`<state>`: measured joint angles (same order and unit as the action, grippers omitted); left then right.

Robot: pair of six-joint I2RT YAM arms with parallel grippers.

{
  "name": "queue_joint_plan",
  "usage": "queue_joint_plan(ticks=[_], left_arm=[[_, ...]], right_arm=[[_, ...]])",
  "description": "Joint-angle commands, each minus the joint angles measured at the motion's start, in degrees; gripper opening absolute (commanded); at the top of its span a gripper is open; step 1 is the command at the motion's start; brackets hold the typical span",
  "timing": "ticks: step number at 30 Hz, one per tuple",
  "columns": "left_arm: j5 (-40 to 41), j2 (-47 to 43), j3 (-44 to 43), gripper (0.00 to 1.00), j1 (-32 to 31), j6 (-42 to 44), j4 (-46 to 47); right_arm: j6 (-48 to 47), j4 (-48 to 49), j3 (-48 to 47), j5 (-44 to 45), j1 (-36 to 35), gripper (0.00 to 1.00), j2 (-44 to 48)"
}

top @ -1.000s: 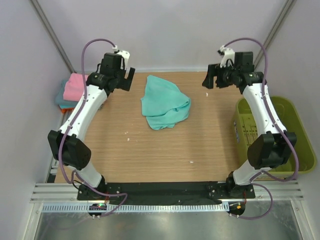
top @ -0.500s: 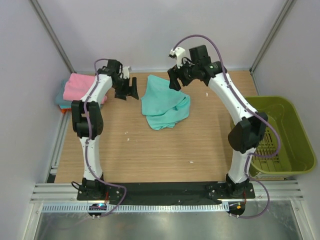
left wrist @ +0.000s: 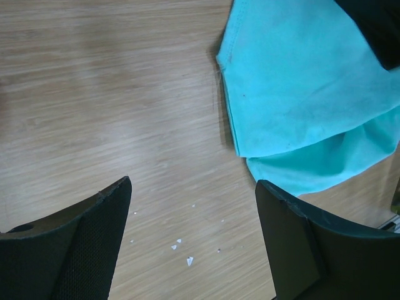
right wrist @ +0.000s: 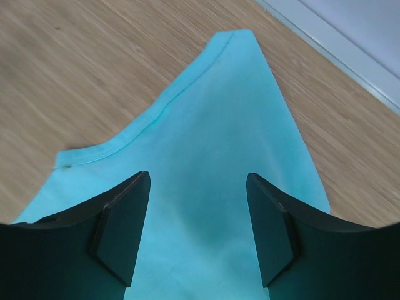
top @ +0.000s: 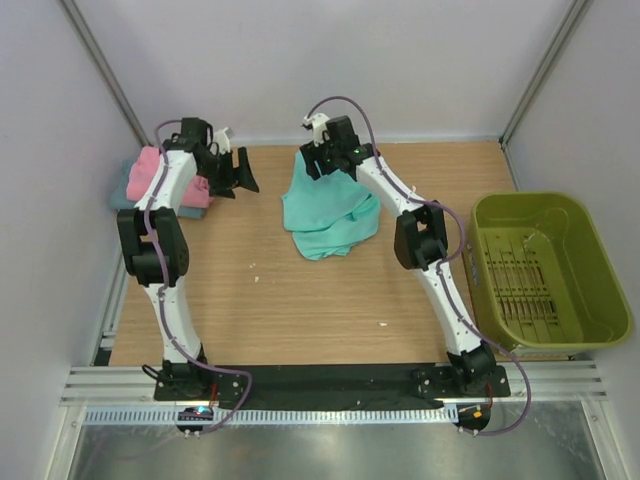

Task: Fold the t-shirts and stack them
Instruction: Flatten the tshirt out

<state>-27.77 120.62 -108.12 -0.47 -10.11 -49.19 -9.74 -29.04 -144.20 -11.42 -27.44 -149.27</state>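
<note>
A teal-green t-shirt [top: 328, 212] lies crumpled on the wooden table at the middle back; it also shows in the left wrist view [left wrist: 306, 94] and the right wrist view [right wrist: 212, 156]. My right gripper [top: 322, 166] is open and hovers just above its far end, jaws apart over the cloth [right wrist: 199, 225]. My left gripper [top: 240, 172] is open and empty over bare wood to the left of the shirt [left wrist: 194, 244]. A folded pink t-shirt [top: 152, 172] lies on a teal one [top: 126, 195] at the far left edge.
An olive-green plastic basket [top: 545, 270] stands off the table's right edge. Small white scraps [left wrist: 181, 247] lie on the wood under the left gripper. Grey walls close the back and sides.
My right arm has swung from the back right to above the shirt's far end. My left gripper has moved down toward the table. The shirt has not moved.
</note>
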Motion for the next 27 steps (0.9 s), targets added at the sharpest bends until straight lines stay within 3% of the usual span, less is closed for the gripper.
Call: queue_joint_plan(ticks=[1,11,27], left_arm=[[-2.82,-5.83,2.11,0.82,-0.94,1.76,-0.38],[-0.97,-9.44,6.60,0.83,-0.94,2.99,0.15],[-1.85,-7.59,3.70,0.84,-0.94,1.41,0.06]], right_arm=[[1.30,11.00,-2.13,3.95,-0.42,0.69,-0.84],[4.55,13.31,-1.79,3.86,-1.21,0.68,-5.50],[0.43,3.99,2.87,1.58,-1.21,0.61,-4.80]])
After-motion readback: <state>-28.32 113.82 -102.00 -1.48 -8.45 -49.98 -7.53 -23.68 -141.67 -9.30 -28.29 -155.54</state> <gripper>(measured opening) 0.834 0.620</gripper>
